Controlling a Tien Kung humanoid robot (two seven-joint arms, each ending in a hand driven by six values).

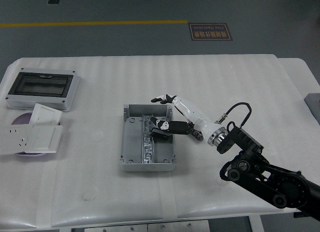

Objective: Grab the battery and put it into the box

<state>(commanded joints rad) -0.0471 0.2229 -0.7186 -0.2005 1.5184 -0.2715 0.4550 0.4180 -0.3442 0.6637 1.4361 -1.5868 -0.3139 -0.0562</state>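
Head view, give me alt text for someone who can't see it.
A robot's right hand reaches over an open grey box at the middle of a white table, with a dark battery at its lower fingers just inside the box. At the table's left edge lie a grey enclosure with a dark window and white switch plates.

Not much to read from up here, honestly. The only lettering is on a dark floor sign (210, 31) past the far edge of my table (250, 82), and it sits upside down from my side. The red and white print is too small and blurry to make out.
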